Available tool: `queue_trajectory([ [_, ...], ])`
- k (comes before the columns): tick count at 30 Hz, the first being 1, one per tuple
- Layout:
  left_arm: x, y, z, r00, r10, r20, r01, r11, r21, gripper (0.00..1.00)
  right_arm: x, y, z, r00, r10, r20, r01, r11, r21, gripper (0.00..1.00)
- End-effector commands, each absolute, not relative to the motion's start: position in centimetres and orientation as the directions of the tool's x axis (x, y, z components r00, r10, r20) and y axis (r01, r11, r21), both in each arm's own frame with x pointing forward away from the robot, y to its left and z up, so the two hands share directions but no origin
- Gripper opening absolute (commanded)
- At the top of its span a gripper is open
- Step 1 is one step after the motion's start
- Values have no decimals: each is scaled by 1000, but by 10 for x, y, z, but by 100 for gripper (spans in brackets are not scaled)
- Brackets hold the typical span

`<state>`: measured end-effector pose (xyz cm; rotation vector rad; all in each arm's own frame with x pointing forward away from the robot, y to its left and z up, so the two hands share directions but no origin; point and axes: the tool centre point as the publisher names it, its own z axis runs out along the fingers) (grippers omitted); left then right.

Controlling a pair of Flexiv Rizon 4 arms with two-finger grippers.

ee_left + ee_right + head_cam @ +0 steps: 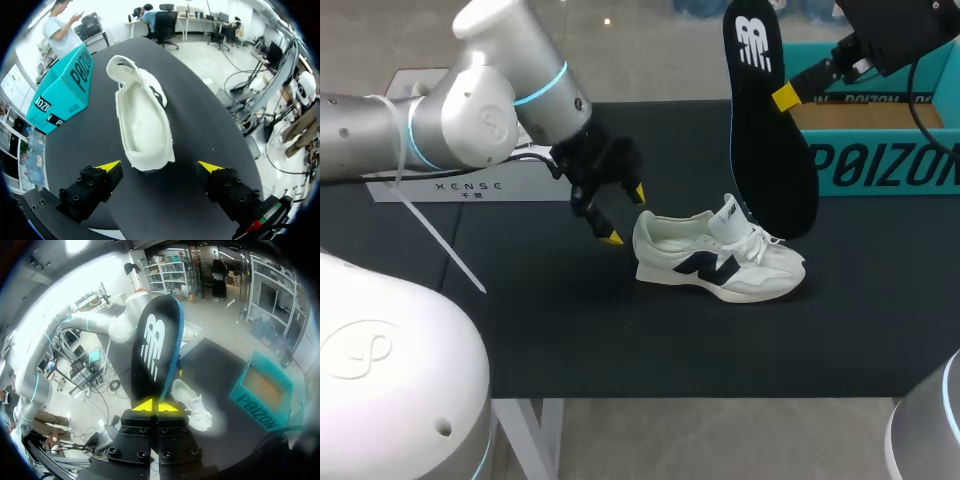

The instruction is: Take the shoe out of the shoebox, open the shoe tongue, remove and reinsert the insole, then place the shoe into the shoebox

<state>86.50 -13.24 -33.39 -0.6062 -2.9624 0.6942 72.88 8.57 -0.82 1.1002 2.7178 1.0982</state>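
Head view: right tool point(785, 97) clamps the dangling insole point(767, 150); left tool point(625, 214) gapes beside the shoe point(720, 262), which insertion may shove.

The white low sneaker with a black side mark point(720, 262) stands upright on its sole, heel just ahead of the left gripper point(626, 215). The long black insole with a white logo point(770, 130) stands on end, pinched at its edge in the right gripper point(785, 97). The open teal cardboard shoebox point(880, 150) sits beside that gripper.
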Motion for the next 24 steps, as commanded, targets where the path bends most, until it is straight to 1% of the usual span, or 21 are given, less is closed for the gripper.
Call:
queue_trajectory([
  [1,866,-132,-333,-929,368,-40,362,878,-312,100,731,87,-8,-753,614,238,608,509,609,0],
  [6,867,-131,-333,-936,343,-72,349,891,-291,100,731,87,-8,-753,614,238,608,509,609,0],
  [15,867,-131,-333,-936,343,-72,349,891,-291,100,714,70,15,-739,640,211,599,481,640,0],
  [24,867,-131,-333,-936,343,-72,349,891,-291,100,711,73,15,-735,642,220,612,487,623,0],
])
